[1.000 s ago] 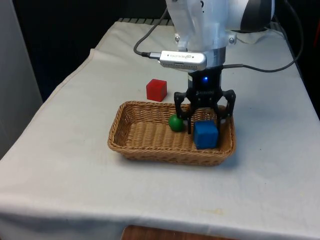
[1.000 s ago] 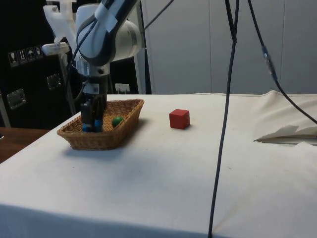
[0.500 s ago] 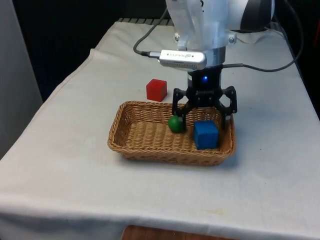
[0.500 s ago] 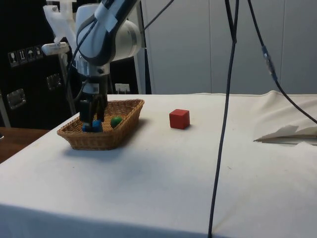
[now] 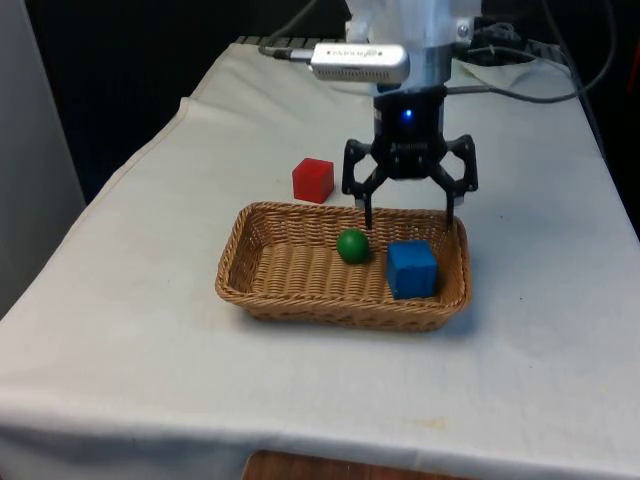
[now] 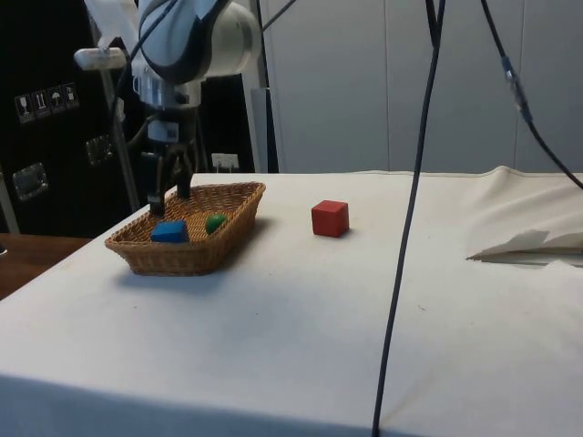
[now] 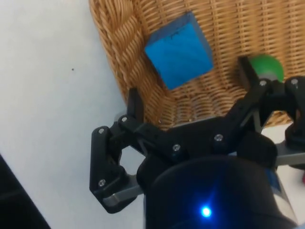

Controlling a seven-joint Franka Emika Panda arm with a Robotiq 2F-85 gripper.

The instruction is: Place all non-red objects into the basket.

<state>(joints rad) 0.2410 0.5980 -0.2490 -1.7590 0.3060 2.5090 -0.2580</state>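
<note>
The white-clothed table (image 5: 150, 330) carries a wicker basket (image 5: 250, 290). The gripper (image 5: 410, 215) hangs above the basket's far rim, fingers spread wide and holding nothing. Directly below it lie the blue cube (image 5: 412, 269) and green ball (image 5: 352, 245), both inside the basket. The red cube (image 5: 313, 180) sits beside the gripper, outside the basket. Judgement: sorting appears complete; next, lift the arm clear.

Arm: the white arm (image 5: 420, 25) is reaching down from above, its last link standing close to vertical.
Wrist: pointing straight downward, seemingly a little tilted in the side view.
Gripper: the black gripper (image 5: 410, 212) (image 6: 169, 198) (image 7: 190, 93) is hanging in the air, gripping nothing.
Fingers: the two fingers (image 5: 367, 205) are standing spread wide apart, tips pointing down.
</note>
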